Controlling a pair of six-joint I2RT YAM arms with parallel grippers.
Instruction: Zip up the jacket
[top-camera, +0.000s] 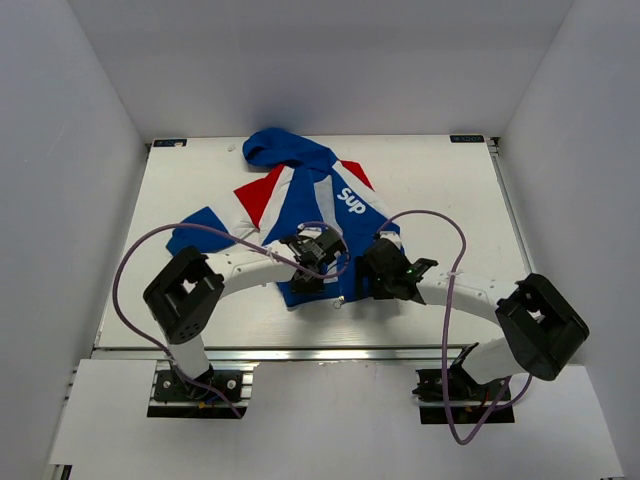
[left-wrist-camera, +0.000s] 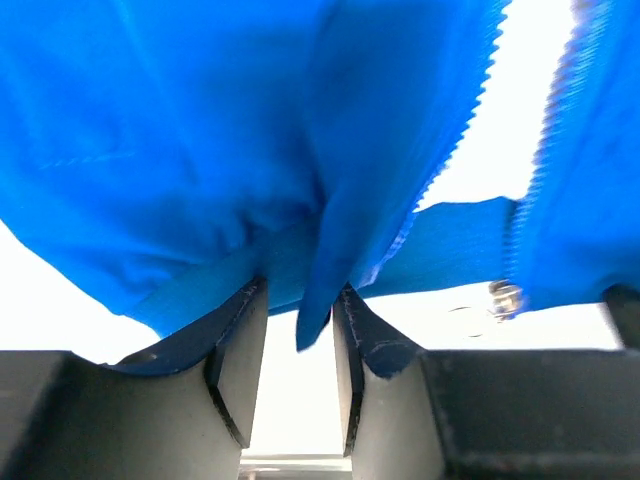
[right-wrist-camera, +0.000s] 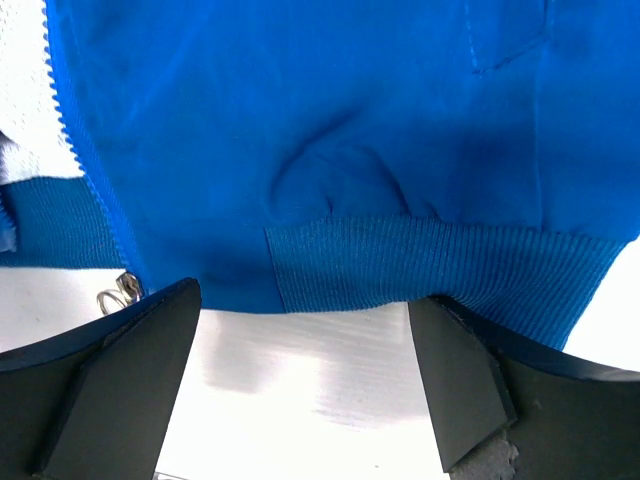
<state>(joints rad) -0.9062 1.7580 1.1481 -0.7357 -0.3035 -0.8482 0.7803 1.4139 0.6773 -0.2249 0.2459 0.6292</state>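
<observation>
The royal-blue jacket (top-camera: 310, 195) lies flat in the middle of the white worktop (top-camera: 440, 180). Its hood (top-camera: 280, 148) points to 12 o'clock and its hem to 6 o'clock, toward the arm bases. One sleeve (top-camera: 200, 232) reaches out toward 8 o'clock. Red and white diagonal panels cross the chest, and white "Sup" lettering sits on the 3 o'clock half.

The left gripper (left-wrist-camera: 300, 335) is at the hem and part open. A fold of blue cloth is loose between its two fingers (left-wrist-camera: 240, 350) and hangs down into the gap. At 2 o'clock in that wrist view, two rows of zipper teeth (left-wrist-camera: 470, 100) stand apart with the jacket's white lining between them. A small metal zipper pull (left-wrist-camera: 505, 298) sits at the foot of the 3 o'clock row.

The right gripper (right-wrist-camera: 300, 370) is just beside the left one, on its 3 o'clock side. It is released, with its fingers spread wide at the edge of the ribbed hem (right-wrist-camera: 440, 265). The hem band lies across its view from 9 to 3 o'clock. Whether the fingertips touch the cloth cannot be told.
</observation>
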